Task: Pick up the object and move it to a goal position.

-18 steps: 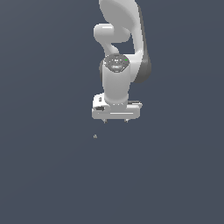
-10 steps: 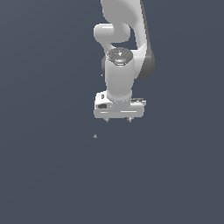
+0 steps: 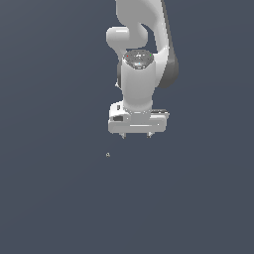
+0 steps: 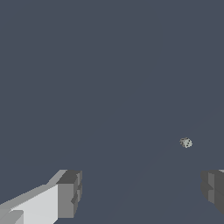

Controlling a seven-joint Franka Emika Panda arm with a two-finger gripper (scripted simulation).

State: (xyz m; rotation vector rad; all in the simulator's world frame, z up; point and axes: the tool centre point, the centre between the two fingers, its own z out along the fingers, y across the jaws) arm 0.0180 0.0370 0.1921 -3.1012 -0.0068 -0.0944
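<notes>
- I am seeing the fingers (image 4: 69, 194) spread wide apart in the wrist view, one grey pad at each side of the frame, with only bare dark floor showing between them.
- The fingers are gripping nothing; no part of either pad is touching anything.
- In the exterior view I am reading the gripper (image 3: 136, 135) as two short tips poking down from under the white hand block, set well apart from each other.
- The gripper is pointing straight down and hanging above the floor (image 3: 59, 198), not resting on it.
- The object (image 3: 107, 155) is lying on the floor as a tiny pale speck, below the gripper and off toward the exterior view's left.
- It is sitting outside the span of the two tips, near them but clearly apart.
- In the wrist view the object (image 4: 186, 142) is showing as a small pale, speckled lump, closer to one finger than the other and beyond the pads rather than between them.
- I cannot tell its exact shape at this size.
- The arm (image 3: 141, 59) is rising white and grey from the hand to the top edge of the exterior view.
- The floor is looking uniformly dark blue-grey all round.
</notes>
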